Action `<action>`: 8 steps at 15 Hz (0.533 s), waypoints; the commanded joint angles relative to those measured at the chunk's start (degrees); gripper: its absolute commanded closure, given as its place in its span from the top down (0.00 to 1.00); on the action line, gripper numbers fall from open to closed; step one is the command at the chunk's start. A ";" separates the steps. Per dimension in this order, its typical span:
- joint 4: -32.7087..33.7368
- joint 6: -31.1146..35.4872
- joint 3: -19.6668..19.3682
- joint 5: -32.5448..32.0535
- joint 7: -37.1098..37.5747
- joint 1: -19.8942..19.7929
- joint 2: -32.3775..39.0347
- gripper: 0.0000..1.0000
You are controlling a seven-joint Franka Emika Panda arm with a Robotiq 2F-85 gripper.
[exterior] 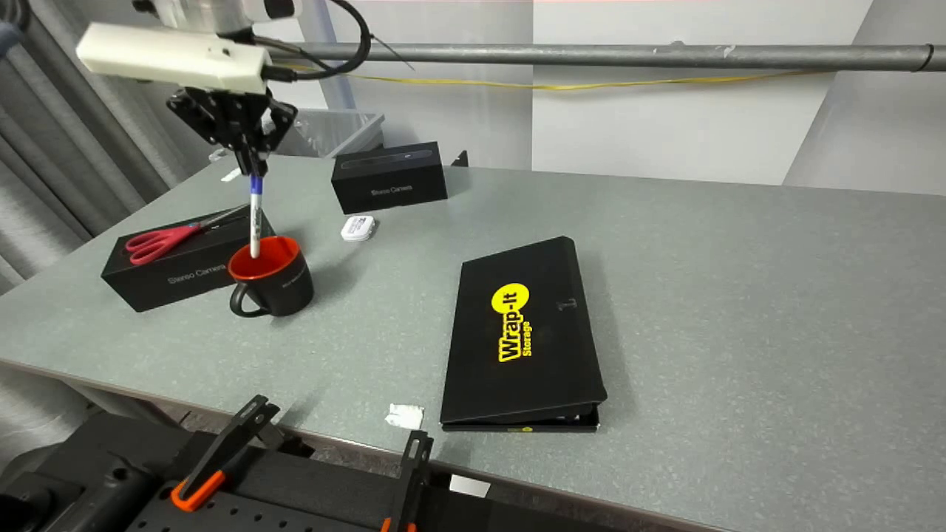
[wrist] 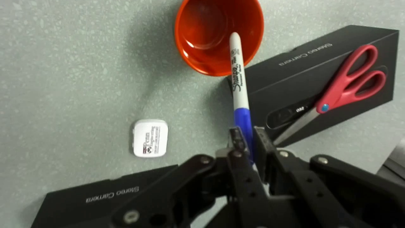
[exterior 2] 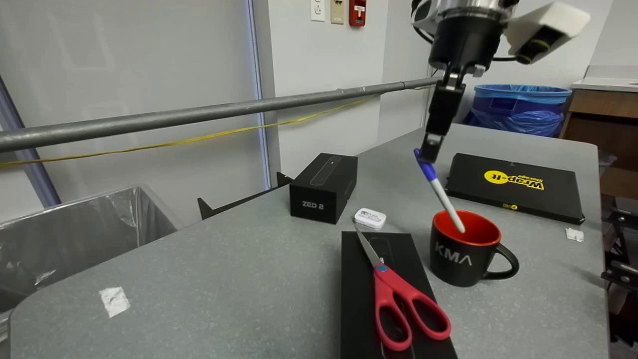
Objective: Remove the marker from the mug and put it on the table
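Currently, the gripper [wrist: 248, 136] is pinching the marker [wrist: 239, 76] by its blue end, only that thickness separating the jaws. White end is hanging at the mouth of the mug [exterior 2: 456, 268]; cannot tell whether it is reaching inside.

Looks like a research lab from here: a robot arm [exterior 2: 466, 42] hangs over a plain grey table [exterior: 739, 332], two black boxes [exterior: 369, 185] there read "Stereo Camera", a white case [wrist: 150, 138] says "Penn Engineering", clamps [exterior: 222, 451] stand by a perforated black mount [exterior: 222, 521], and a red alarm pull [exterior 2: 357, 12] is on the wall [exterior 2: 324, 60].
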 commanded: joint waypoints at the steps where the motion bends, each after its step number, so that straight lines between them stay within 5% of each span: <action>1: -0.31 -8.66 -3.64 -1.40 0.26 -0.49 -9.86 0.02; 6: 3.87 -18.76 -9.73 -15.12 6.67 -4.32 -6.53 0.02; 8: 4.92 -18.90 -11.74 -15.83 5.65 -5.32 -2.16 0.02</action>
